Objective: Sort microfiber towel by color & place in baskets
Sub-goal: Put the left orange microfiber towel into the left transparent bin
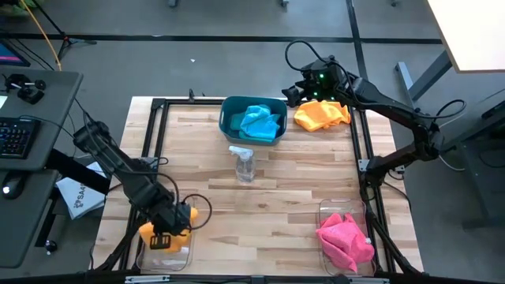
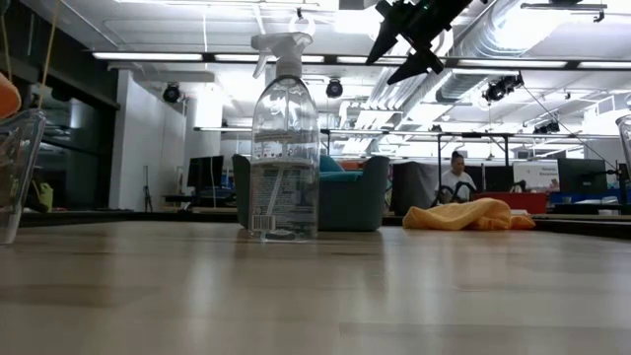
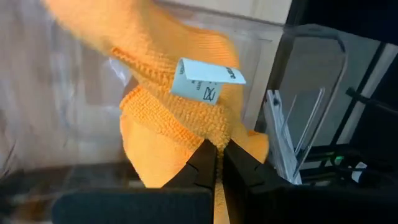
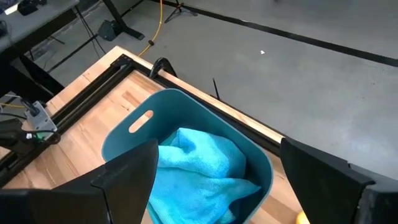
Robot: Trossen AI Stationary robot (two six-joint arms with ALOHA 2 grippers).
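Observation:
My left gripper [image 1: 167, 229] is at the table's near left corner, over a clear basket [image 1: 180, 259], shut on an orange towel [image 3: 168, 118] with a white label [image 3: 208, 78]. My right gripper [image 4: 217, 155] hovers open above the far edge, beside the dark teal tub [image 1: 225, 118], which holds a blue towel [image 4: 199, 165]. A second orange towel [image 1: 321, 114] lies crumpled on the table to the right of the tub. A pink towel [image 1: 343, 241] fills the clear basket [image 1: 325, 210] at the near right. My left gripper pinches the orange towel between its two fingers [image 3: 202, 165] at a bunched fold [image 3: 208, 134] just under the white label. Several layers seem caught. The fingers point down into the clear basket [image 3: 292, 124], and the towel hangs from them above it.
A clear spray bottle [image 1: 245, 164] stands upright in the middle of the table, just near of the teal tub [image 2: 350, 192]. A black frame [image 1: 158, 134] runs along the table's edges. A desk with a keyboard [image 1: 16, 134] stands to the left.

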